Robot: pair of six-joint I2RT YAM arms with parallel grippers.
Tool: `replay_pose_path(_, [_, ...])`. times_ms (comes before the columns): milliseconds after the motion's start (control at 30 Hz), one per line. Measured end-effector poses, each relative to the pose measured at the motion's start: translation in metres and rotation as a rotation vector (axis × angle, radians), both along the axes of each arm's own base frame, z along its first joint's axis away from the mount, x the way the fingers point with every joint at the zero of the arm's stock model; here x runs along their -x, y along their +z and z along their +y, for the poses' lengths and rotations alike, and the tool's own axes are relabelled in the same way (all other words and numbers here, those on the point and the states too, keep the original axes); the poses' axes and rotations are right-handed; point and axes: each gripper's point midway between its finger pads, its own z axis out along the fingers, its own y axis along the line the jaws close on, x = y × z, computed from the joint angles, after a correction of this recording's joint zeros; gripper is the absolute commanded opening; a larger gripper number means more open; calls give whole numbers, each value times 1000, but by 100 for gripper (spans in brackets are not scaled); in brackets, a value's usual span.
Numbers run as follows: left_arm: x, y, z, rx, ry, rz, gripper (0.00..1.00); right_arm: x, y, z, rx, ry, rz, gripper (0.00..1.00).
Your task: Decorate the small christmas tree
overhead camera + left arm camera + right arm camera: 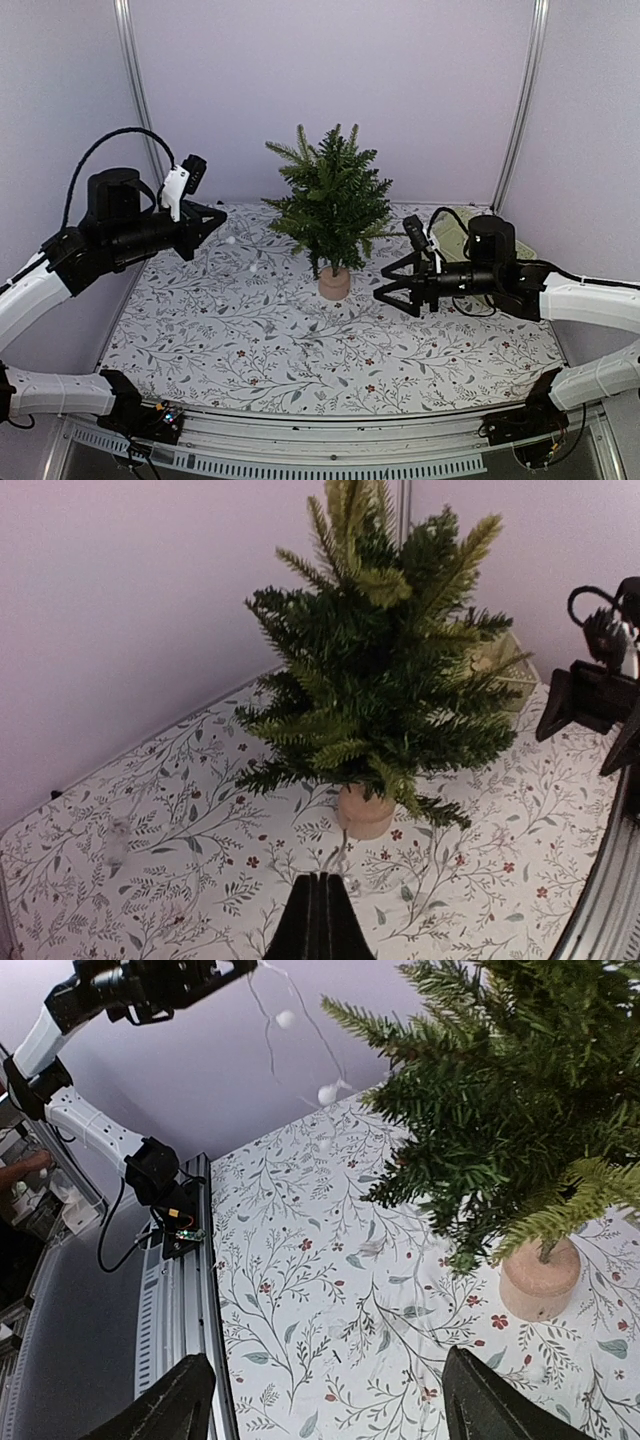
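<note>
The small christmas tree (330,205) stands upright on its round base, at the far middle of the table (250,340). The left gripper (220,216) hangs in the air to the left of the tree, well apart from it. Its jaws are pressed together on what seems to be a thin string (285,1020) with small white balls, which is faint in the views. The right gripper (392,290) is well above the table, just right of the base. Its jaws stand wide with nothing between them.
</note>
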Motion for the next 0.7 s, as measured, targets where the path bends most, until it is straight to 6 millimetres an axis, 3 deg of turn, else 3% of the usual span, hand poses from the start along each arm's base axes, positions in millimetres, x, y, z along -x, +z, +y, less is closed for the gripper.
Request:
replay_pose_path(267, [37, 76, -8, 148, -162, -153, 0, 11, -15, 30, 48, 54, -63, 72])
replay_pose_path(700, [78, 120, -21, 249, -373, -230, 0, 36, 14, 103, -51, 180, -175, 56])
